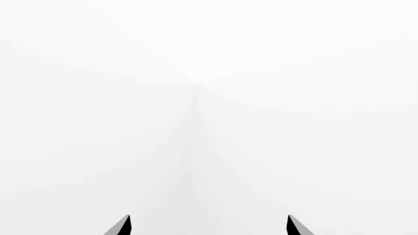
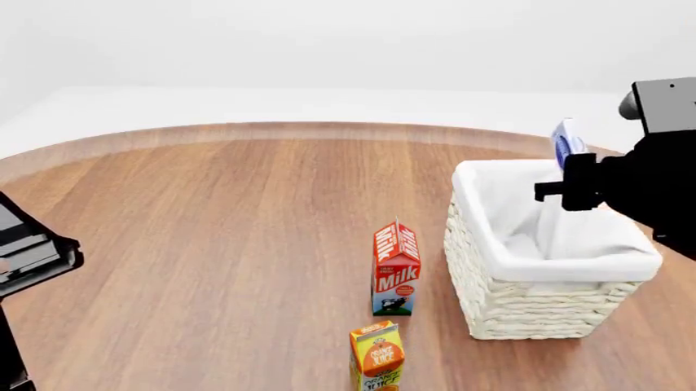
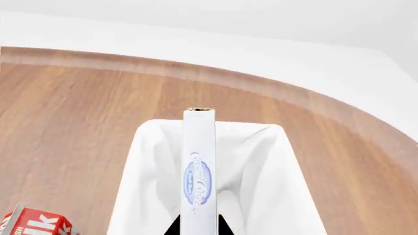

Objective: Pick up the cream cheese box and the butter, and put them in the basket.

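My right gripper is shut on the cream cheese box, a thin white box with blue lettering, seen edge-on. In the head view the cream cheese box hangs over the far right part of the basket, with the right gripper at its lower end. The basket's white liner lies right below the box. My left gripper is open and faces only blank white, with nothing between its fingertips. The butter is out of view.
A red milk carton stands just left of the basket, and an orange juice carton stands nearer the front. The milk carton also shows in the right wrist view. My left arm sits at the round wooden table's left edge.
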Motion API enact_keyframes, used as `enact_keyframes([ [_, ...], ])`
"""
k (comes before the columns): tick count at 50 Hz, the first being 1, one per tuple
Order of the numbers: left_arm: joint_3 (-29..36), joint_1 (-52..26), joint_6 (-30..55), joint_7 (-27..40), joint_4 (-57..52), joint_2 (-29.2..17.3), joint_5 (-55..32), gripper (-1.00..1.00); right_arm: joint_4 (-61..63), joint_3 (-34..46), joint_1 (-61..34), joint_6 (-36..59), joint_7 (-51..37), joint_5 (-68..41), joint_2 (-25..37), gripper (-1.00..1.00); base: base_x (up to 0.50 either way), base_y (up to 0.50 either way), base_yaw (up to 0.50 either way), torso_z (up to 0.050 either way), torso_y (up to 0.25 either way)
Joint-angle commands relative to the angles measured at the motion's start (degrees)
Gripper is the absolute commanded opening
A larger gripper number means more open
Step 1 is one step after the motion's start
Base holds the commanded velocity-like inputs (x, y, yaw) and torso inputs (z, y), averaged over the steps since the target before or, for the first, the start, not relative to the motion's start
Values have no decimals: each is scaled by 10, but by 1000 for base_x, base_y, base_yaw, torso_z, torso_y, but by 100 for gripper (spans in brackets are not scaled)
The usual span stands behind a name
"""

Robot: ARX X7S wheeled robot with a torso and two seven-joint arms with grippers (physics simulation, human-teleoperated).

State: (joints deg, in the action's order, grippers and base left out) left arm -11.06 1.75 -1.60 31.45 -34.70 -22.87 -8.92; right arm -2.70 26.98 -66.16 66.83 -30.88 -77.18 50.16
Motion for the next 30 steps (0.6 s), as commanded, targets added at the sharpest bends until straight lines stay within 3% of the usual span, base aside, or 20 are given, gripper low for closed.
enact_keyframes([
  [1,-14,0,0,-15,1,10,2,100,-20,14,21,-22,47,59,-21,-100,0,0,0,0,0],
  [30,-14,3,-3,-12,3,8,0,100,-35,36,58,-48,61,89,-14,-100,0,0,0,1,1],
])
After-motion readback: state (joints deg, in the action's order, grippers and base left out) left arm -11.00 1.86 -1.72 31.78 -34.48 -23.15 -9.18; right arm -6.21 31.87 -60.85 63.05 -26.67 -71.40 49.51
